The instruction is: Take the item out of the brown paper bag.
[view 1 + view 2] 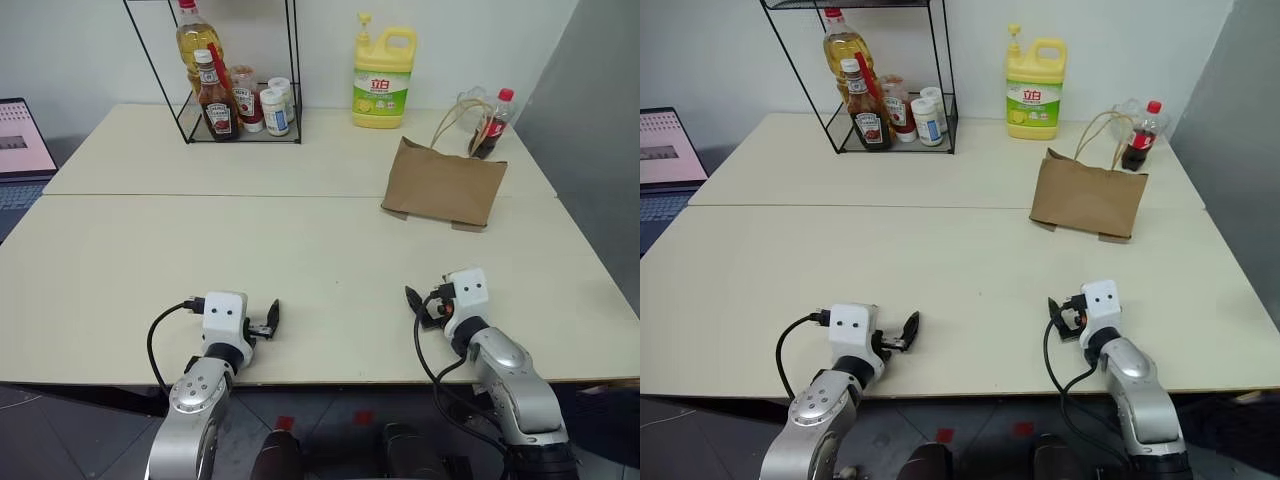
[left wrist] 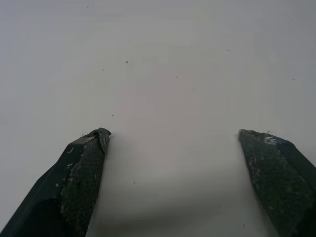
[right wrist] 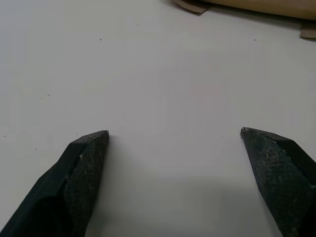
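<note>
Your brown paper bag (image 1: 443, 186) is plain kraft paper, rectangular, lying tilted on the cream table (image 1: 200, 260) with its mouth turned away from you and its two tan cord handles (image 1: 455, 115) looping up at the far edge. Two small paper flaps stick out along its near bottom edge. You cannot see the item inside it from any view; the bag's near face hides whatever it holds.

The bag sits well ahead of your right gripper (image 1: 425, 308), slightly to its outer side, with bare tabletop between them. In the right wrist view its lower edge (image 3: 256, 6) runs across the far end of the table, well apart from the fingertips (image 3: 96, 143). From your left gripper (image 1: 268, 322) the bag lies far ahead and far off to the right.

Both grippers hover low near the table's near edge, jaws spread wide, nothing between them. The left wrist view shows plain table surface between its two black fingers (image 2: 84, 168).

Just behind the bag stands a dark cola bottle (image 1: 492, 124) with a red cap, near the handles. A yellow detergent jug (image 1: 383, 78) stands further left of it. A black wire rack (image 1: 235, 75) ahead of your left gripper holds sauce and oil bottles and small jars.
</note>
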Controlling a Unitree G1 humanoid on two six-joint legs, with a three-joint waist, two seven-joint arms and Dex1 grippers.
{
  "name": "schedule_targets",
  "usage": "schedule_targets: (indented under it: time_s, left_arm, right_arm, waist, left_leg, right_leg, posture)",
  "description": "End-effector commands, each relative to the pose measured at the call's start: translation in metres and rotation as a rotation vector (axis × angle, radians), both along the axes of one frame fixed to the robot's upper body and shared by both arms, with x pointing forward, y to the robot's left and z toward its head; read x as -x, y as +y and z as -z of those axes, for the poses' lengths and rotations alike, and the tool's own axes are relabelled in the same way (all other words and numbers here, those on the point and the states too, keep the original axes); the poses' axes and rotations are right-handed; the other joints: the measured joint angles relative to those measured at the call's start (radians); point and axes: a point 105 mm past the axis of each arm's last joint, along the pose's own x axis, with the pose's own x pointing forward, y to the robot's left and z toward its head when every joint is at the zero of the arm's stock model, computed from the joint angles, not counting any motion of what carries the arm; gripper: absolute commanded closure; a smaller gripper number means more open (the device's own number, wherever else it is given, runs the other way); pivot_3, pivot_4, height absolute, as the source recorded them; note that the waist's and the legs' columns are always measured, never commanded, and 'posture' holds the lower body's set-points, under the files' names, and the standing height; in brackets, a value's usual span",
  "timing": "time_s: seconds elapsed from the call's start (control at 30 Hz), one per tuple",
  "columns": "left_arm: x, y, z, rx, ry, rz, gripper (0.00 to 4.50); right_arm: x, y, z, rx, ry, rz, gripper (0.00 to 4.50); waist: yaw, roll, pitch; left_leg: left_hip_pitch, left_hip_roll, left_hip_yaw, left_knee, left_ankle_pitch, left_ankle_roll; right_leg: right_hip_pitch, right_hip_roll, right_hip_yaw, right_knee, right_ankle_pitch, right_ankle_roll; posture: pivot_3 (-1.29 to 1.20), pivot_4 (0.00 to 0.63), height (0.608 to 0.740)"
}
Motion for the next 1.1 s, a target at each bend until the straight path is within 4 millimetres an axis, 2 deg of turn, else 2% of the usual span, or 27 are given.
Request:
schedule_targets:
  time_s: [0.03,0.3,0.47,0.57,0.63,0.7,0.87,0.97,1.1]
  left_arm:
    - [0.000,-0.001,0.000,0.000,-0.006,-0.006,0.07]
    - [-0.006,-0.006,-0.002,0.017,-0.019,0.000,0.07]
    - [-0.013,-0.014,-0.007,0.022,-0.029,0.060,0.07]
    - [-0.025,-0.020,-0.033,0.053,-0.080,0.162,0.07]
    - [-0.037,-0.030,-0.057,0.044,-0.119,0.298,0.07]
    - [-0.046,-0.046,-0.086,0.034,-0.148,0.481,0.07]
    - [-0.053,-0.074,-0.147,0.013,-0.197,0.817,0.07]
    - [-0.058,-0.080,-0.177,0.015,-0.232,0.923,0.07]
    - [-0.071,-0.082,-0.197,0.002,-0.269,0.952,0.07]
  right_arm:
    - [0.003,-0.005,0.001,-0.005,0.012,0.005,0.00]
    - [0.000,-0.007,-0.004,0.000,-0.002,0.018,0.00]
    - [-0.007,-0.016,-0.006,0.014,-0.022,0.055,0.00]
    - [-0.015,-0.023,-0.023,0.011,-0.067,0.067,0.00]
    - [-0.026,-0.033,-0.042,0.025,-0.114,0.054,0.00]
    - [-0.042,-0.046,-0.069,0.059,-0.181,0.033,0.00]
    - [-0.074,-0.074,-0.132,0.078,-0.299,0.048,0.00]
    - [-0.090,-0.082,-0.165,0.064,-0.350,0.031,0.00]
    - [-0.113,-0.092,-0.188,0.049,-0.371,0.039,0.00]
  waist:
    - [0.001,0.000,0.000]
    - [0.012,0.000,0.000]
    - [0.014,0.000,0.000]
    - [0.014,0.000,0.003]
    - [0.015,0.000,0.007]
    - [0.015,0.001,0.010]
    - [0.014,0.002,0.018]
    - [0.012,0.003,0.021]
    - [0.010,0.003,0.025]
  left_leg:
    - [0.000,0.000,0.000,0.000,0.000,0.000]
    - [0.000,0.000,0.000,0.000,0.000,0.000]
    - [0.000,0.000,0.000,0.000,0.000,0.000]
    - [-0.002,0.000,0.000,0.000,0.000,0.000]
    - [-0.004,0.000,0.000,0.001,0.000,0.000]
    - [-0.005,0.000,0.000,0.001,0.000,0.000]
    - [-0.006,0.000,0.000,0.003,0.001,0.000]
    - [-0.006,0.000,0.000,0.002,0.000,0.000]
    - [-0.006,0.000,0.001,-0.002,0.002,-0.003]
  right_leg:
    - [0.000,0.000,0.000,0.000,0.000,0.000]
    - [0.000,0.000,0.000,0.000,0.000,0.000]
    - [0.000,0.000,0.000,0.000,0.000,0.000]
    - [-0.001,0.000,0.000,0.000,0.000,0.001]
    - [-0.003,0.000,-0.001,0.000,0.001,0.001]
    - [-0.004,0.000,-0.001,0.001,0.001,0.001]
    - [-0.004,0.000,-0.001,0.001,0.002,0.002]
    - [-0.004,0.000,-0.001,0.001,0.001,0.001]
    - [-0.005,0.000,-0.001,-0.002,0.001,0.001]
  posture:
    - [0.00,0.150,0.740]
    - [0.00,0.150,0.740]
    - [0.00,0.150,0.740]
    - [0.00,0.150,0.740]
    - [0.00,0.150,0.740]
    - [0.00,0.150,0.740]
    - [0.00,0.150,0.740]
    - [0.00,0.150,0.740]
    - [0.00,0.150,0.740]
